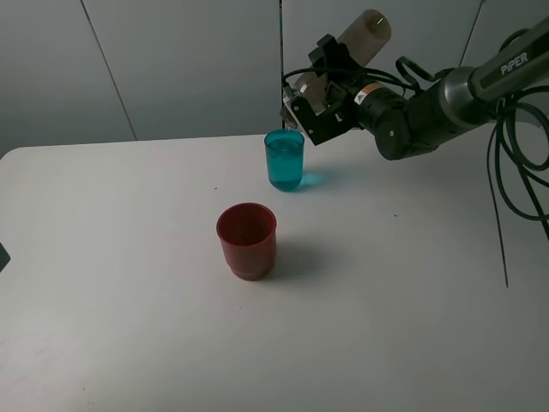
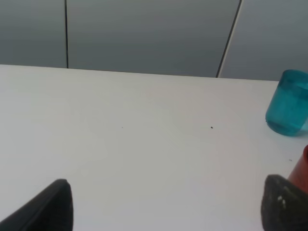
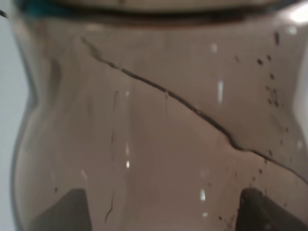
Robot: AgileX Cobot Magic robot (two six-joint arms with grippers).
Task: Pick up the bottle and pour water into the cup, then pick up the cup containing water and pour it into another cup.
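Observation:
My right gripper [image 1: 324, 86] is shut on the smoky grey-brown bottle [image 1: 360, 36] and holds it tilted. The bottle's neck points down-left, just above the rim of the teal cup [image 1: 284, 161], which holds water. In the right wrist view the bottle [image 3: 159, 134] fills the frame, with a slanted dark line across it, and dark fingertips [image 3: 67, 211] show at its sides. The red cup [image 1: 247, 240] stands in front of the teal cup, nearer the table's front. My left gripper [image 2: 168, 211] is open and empty low over the table. In its view the teal cup [image 2: 288, 103] and a sliver of the red cup [image 2: 304, 168] lie at the edge.
The white table [image 1: 129, 283] ends at a grey panelled wall [image 1: 171, 60] behind the cups. Black cables [image 1: 515, 172] hang from the right arm at the right side. A small dark part [image 1: 3, 256] shows at the table's left edge.

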